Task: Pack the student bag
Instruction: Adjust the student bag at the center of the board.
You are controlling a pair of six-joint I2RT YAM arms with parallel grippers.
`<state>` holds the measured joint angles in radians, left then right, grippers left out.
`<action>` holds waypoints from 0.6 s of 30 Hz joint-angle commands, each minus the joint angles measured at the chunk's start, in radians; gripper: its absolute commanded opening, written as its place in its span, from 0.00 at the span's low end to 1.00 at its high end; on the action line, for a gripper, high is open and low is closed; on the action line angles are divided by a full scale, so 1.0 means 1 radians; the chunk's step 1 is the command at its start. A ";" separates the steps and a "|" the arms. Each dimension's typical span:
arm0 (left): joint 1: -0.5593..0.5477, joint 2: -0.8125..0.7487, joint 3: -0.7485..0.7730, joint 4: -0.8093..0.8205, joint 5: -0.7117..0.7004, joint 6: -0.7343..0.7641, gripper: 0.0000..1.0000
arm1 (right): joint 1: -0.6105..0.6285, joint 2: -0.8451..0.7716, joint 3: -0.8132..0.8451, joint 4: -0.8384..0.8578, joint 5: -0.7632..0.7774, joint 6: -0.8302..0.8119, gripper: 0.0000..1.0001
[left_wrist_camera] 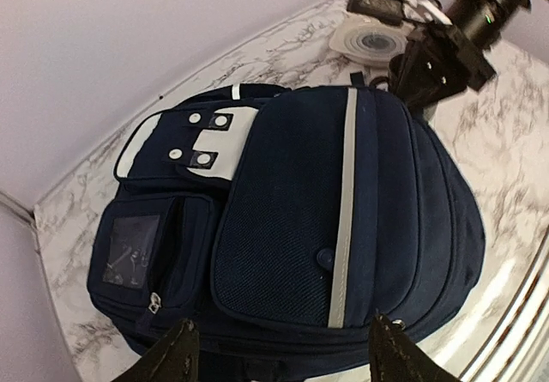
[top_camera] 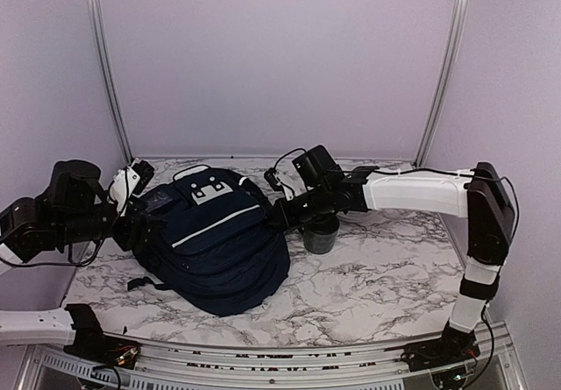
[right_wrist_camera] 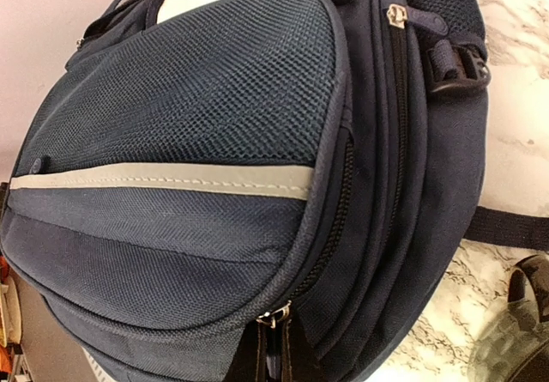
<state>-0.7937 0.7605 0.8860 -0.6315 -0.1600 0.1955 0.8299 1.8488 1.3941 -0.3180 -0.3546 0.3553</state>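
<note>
Though overhead hides it — right wrist shows zipper (right_wrist_camera: pixel 273 318).

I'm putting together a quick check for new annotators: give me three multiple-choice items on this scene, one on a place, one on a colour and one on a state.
1. In the top view, where does the dark cup stand relative to the bag?
A) to its left
B) to its right
C) on top of it

2. What colour is the bag's stripe?
A) red
B) pale grey-white
C) yellow

3. What state is the left gripper in?
A) open, gripping nothing
B) shut on a strap
C) shut on a zip

Answers:
1 B: the cup sits on the table to the right of the bag.
2 B: the stripe shows pale against the navy fabric.
3 A: its fingers stand wide apart.
</note>
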 commanded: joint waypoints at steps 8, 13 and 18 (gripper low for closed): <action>0.102 0.078 -0.239 0.032 0.043 -0.994 0.71 | 0.149 0.091 0.083 -0.022 0.005 0.015 0.00; 0.226 0.094 -0.184 0.097 0.001 -0.898 0.72 | 0.259 0.153 0.147 0.065 -0.068 0.070 0.00; 0.267 0.055 -0.055 0.111 -0.030 -0.764 0.74 | 0.334 0.279 0.304 0.184 -0.283 0.176 0.00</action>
<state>-0.5285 0.8539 0.7193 -0.6178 -0.2001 -0.6624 1.0874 2.0544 1.5734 -0.3389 -0.4179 0.4484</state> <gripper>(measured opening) 0.736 0.028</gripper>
